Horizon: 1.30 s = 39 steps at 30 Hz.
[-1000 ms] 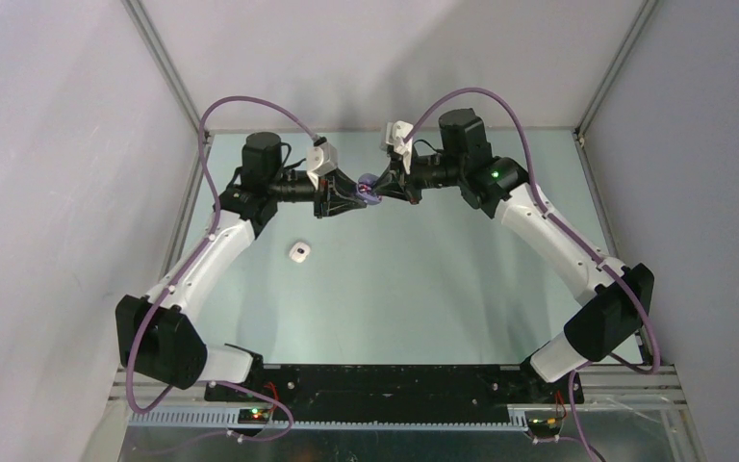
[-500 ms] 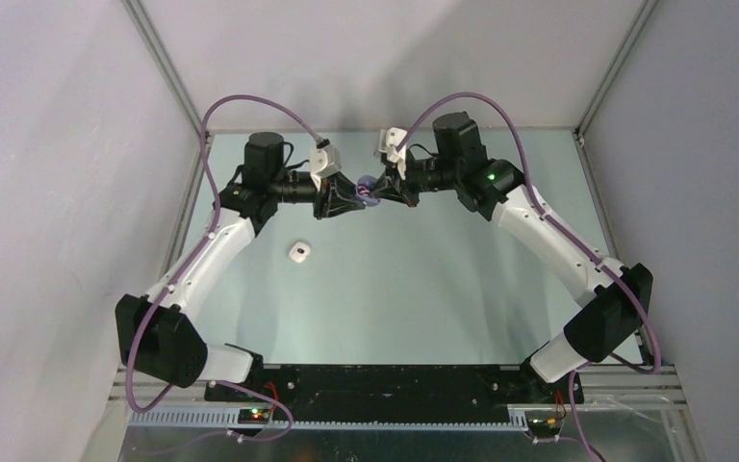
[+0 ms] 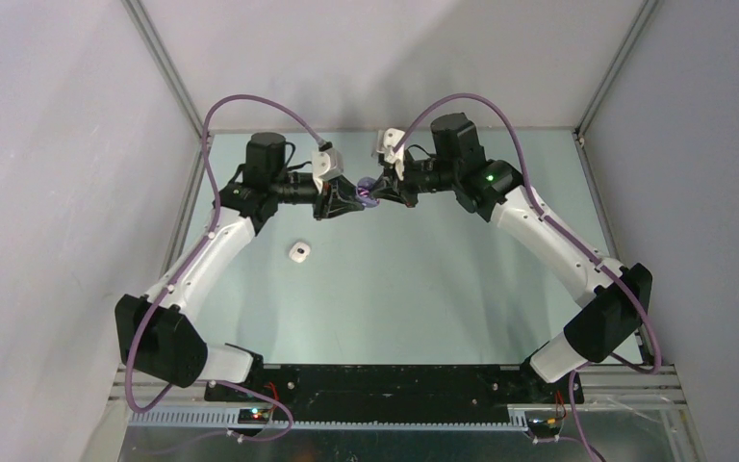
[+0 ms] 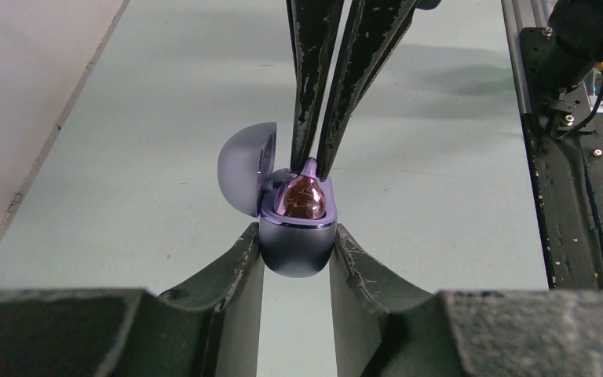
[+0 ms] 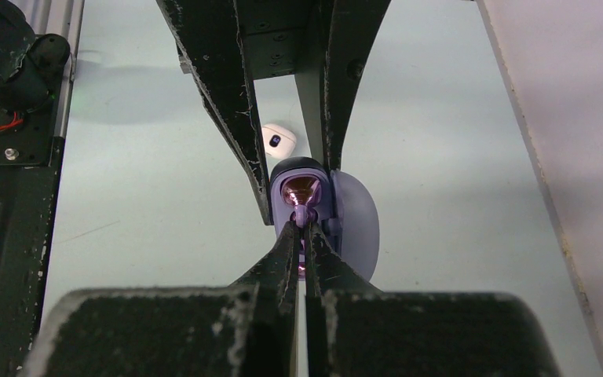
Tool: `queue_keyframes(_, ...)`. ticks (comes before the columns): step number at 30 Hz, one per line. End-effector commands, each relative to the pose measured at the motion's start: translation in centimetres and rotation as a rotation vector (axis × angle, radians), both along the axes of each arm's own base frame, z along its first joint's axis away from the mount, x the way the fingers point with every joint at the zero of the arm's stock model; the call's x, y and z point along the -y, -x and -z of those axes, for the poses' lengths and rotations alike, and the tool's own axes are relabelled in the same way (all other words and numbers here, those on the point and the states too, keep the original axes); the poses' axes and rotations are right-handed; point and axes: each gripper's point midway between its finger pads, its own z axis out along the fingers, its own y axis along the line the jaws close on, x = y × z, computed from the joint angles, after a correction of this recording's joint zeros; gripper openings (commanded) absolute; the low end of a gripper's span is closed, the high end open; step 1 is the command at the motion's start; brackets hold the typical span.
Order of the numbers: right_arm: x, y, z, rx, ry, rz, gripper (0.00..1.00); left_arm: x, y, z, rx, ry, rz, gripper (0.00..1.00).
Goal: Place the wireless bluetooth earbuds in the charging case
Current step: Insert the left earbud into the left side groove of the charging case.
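Purple earbud (image 4: 305, 196) sits glossy side up in a well of the purple charging case (image 4: 297, 251), whose lid (image 4: 245, 169) stands open to one side. In the left wrist view we see the right gripper (image 4: 312, 166) reaching in from above, its thin fingertips pinched nearly together on the earbud's pointed tip. The left gripper (image 4: 296, 239) clamps the case body from both sides, over the table (image 3: 423, 289) (a small white case (image 3: 299, 252) lies well apart, nearer the left arm).
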Motion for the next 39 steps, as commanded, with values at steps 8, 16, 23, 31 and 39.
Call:
queue_keyframes(8,-0.6,0.0,-1.3,0.012,-0.023,0.001,0.02,0.5,-0.2,-2.3,0.097,0.006,0.031,0.00)
queue_keyframes(16,-0.7,-0.1,-1.8,0.018,-0.033,0.001,0.01,0.6,-0.3,-1.8,0.100,-0.017,0.034,0.00)
queue_keyframes(23,-0.9,0.1,-2.1,-0.012,-0.045,0.004,0.16,0.6,-0.4,-1.6,0.097,-0.020,0.032,0.00)
queue_keyframes(31,2.0,2.7,-7.5,-0.021,-0.137,-0.034,0.49,0.5,-0.7,-1.3,0.083,-0.022,0.019,0.00)
queue_keyframes(39,3.1,0.5,-4.2,-0.094,-0.103,0.003,0.90,0.9,-0.7,-1.7,0.099,-0.001,0.039,0.00)
